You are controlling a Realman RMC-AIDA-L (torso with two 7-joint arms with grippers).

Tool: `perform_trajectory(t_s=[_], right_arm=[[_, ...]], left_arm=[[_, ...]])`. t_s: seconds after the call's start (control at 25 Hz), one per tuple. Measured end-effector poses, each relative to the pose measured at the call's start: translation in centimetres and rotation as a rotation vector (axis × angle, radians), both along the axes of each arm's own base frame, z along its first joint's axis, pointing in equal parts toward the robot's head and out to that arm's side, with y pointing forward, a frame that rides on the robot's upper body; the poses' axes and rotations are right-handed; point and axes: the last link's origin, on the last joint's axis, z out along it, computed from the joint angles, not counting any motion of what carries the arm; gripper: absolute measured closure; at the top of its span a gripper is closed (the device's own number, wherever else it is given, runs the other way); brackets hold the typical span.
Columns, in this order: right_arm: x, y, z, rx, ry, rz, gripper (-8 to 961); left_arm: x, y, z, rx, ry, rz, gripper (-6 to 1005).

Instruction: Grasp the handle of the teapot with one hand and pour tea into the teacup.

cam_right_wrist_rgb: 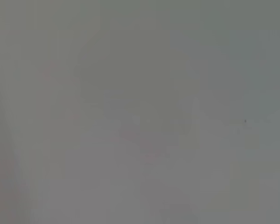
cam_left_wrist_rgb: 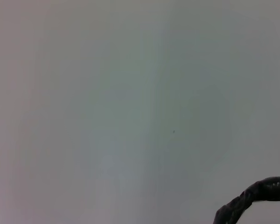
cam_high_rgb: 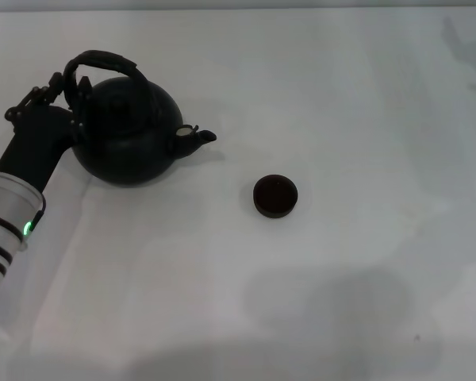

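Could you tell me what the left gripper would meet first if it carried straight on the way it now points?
Most likely the handle of the teapot: the left gripper sits right at its near end, though depth is uncertain.

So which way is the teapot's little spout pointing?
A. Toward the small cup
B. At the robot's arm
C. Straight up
A: in the head view the teapot has its spout on the side facing the teacup, away from the left gripper.
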Motion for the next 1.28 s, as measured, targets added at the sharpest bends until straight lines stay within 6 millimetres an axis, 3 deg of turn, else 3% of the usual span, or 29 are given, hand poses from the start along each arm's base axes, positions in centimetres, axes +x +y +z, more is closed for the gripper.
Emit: perform_trajectory(t_s=[0.36, 0.56, 1.0, 1.28], right_arm=[[0.1, -0.1, 0.0, 0.000, 0.000, -0.001, 107], [0.1, -0.1, 0.1, 0.001, -0.001, -0.001, 107], [0.2, -0.1, 0.2, 0.003, -0.002, -0.005, 108], [0.7, -0.5, 0.1, 0.000, -0.003, -0.017, 108]], left_arm=[[0.4, 0.0, 0.0, 0.001, -0.009, -0.016, 546], [0.4, -0.6, -0.1, 0.005, -0.020, -0.022, 342], [-0.2, -3.3, 1.8, 0.124, -0.084, -0.050, 303], [-1.6, -3.4, 3.9, 0.240, -0.128, 0.012, 307]])
